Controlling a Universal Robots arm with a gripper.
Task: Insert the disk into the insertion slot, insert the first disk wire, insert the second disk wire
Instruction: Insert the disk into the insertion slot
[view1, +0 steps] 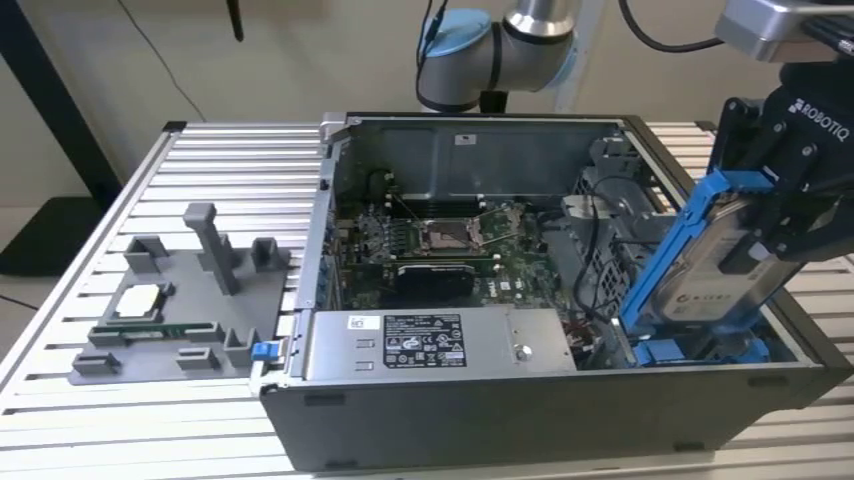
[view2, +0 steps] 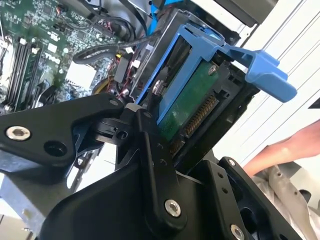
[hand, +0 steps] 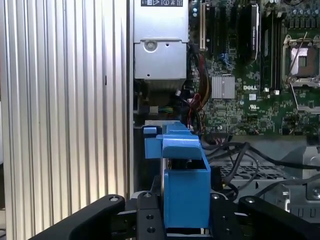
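Note:
My gripper (view1: 778, 212) is shut on the disk (view1: 727, 255), a silver-grey drive in a bright blue carrier. The disk hangs steeply tilted over the open computer case's front corner, at the exterior view's right. Its lower end reaches down at the insertion slot (view1: 607, 265), the drive bay with blue parts in front of a grey perforated sheet-metal cage. In the first wrist view the blue carrier (hand: 185, 190) stands between my black fingers (hand: 150, 220). The second wrist view shows the disk's green circuit board (view2: 187, 107) and its connector edge. Black wires (hand: 235, 155) lie loose in the case next to the cage.
The grey labelled power supply box (view1: 427, 345) sits along the case's front wall, with the motherboard (view1: 441, 240) behind it. A grey fixture (view1: 187, 300) with small parts stands on the ribbed table (view1: 134, 430) at the exterior view's left. A person's hand (view2: 280, 150) rests near the case.

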